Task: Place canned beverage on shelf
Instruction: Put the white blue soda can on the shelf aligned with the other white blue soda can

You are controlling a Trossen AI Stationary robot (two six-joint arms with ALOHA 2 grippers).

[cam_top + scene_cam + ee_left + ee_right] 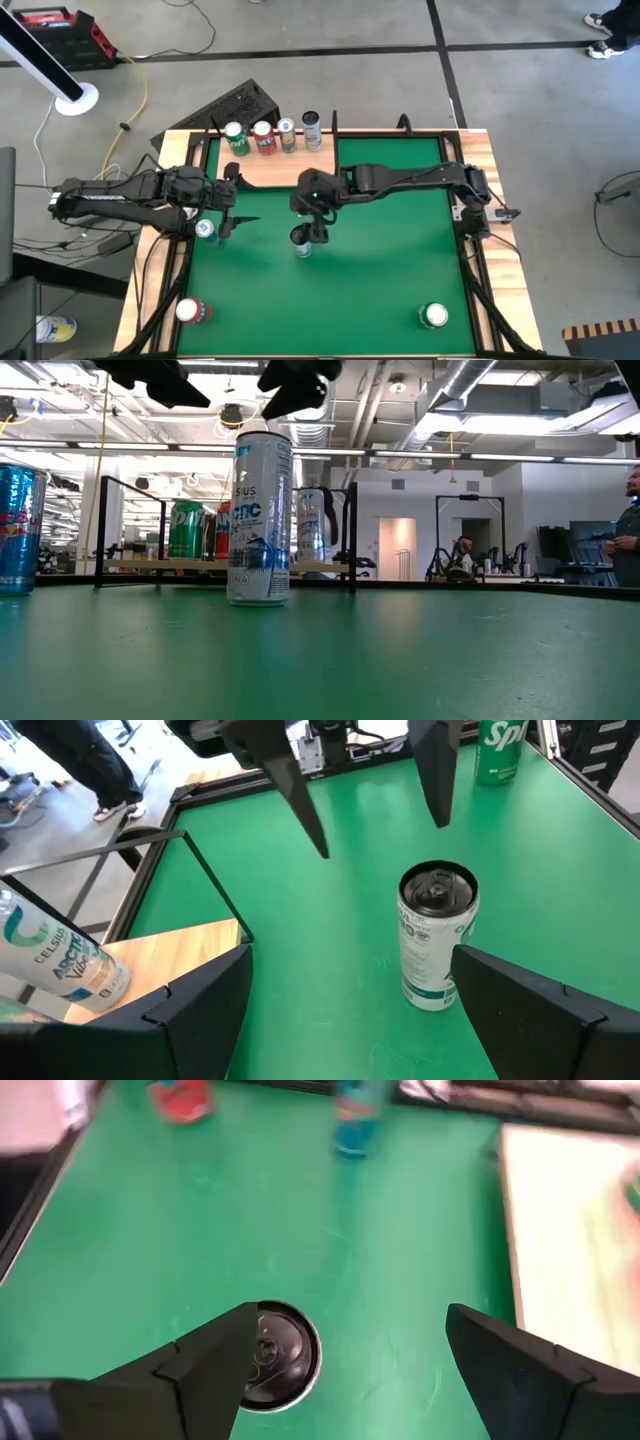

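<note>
Right pincer (312, 222) hangs open above mid-worktop, fingers spread. A white can (302, 243) stands upright below it, just beside one finger in the right wrist view, untouched. Its label shows "CTIC"; the remaining print is cut off or unreadable. Left pincer (232, 207) is open near the left edge, beside a blue can (205, 230), holding nothing.

The green worktop (390, 270) is largely open around the white can. The shelf (275, 165) lies along the far edge, carrying four cans (272, 135) in a row; a "CELSIUS" label shows in the left wrist view. A red can (190, 311) and a green can (434, 316) stand at the near corners.
</note>
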